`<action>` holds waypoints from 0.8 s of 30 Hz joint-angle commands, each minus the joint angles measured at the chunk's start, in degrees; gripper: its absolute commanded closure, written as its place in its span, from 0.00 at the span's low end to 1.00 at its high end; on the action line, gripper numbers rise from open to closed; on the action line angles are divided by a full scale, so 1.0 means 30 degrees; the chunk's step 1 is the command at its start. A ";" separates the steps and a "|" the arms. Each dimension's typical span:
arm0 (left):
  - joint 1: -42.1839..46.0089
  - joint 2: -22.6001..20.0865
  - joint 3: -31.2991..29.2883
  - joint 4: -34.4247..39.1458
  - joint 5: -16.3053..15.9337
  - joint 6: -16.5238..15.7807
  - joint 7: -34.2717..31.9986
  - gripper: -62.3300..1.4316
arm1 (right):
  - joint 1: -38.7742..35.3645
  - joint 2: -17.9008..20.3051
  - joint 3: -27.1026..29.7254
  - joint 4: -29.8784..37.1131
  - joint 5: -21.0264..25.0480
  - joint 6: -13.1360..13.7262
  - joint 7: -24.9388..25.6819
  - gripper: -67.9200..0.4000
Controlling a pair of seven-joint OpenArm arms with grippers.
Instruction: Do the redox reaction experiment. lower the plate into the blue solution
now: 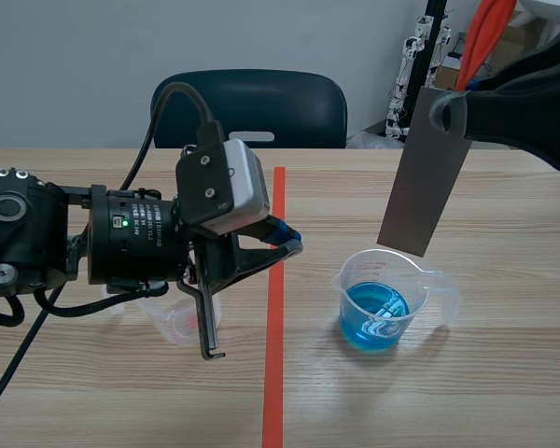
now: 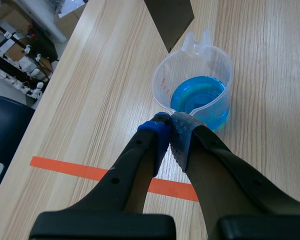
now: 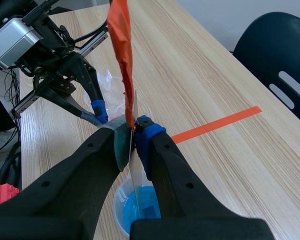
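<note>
Left end effector point(image 1: 294, 243), one plate point(image 1: 425, 173), two beakers point(image 1: 385, 303) point(image 1: 171, 322)

Directly above clear plastic beaker of blue liquid point(image 1: 351, 276): flat grey metal plate point(image 1: 427, 173), hanging nearly upright, lower edge just over the rim, clamped in right gripper point(image 3: 133, 131). Just beside beaker, left-arm side: left gripper point(image 1: 294, 243), fingers together. Further that way, under the arm: empty clear plastic cup point(image 1: 168, 322). Bare wooden tabletop point(image 1: 504, 373) on beaker's right-arm and near sides.

I count two clear plastic measuring cups, a blue-filled cup point(image 1: 383, 271) and an empty cup point(image 1: 171, 323), one flat grey metal plate point(image 1: 425, 173), one dark blue chair point(image 1: 252, 107)
</note>
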 commanded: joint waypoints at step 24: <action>-0.0160 0.0087 -0.0131 0.0102 -0.0204 0.0102 -0.0248 0.93 | 0.0000 0.0007 0.0146 0.0095 -0.0240 0.0073 0.0568 0.99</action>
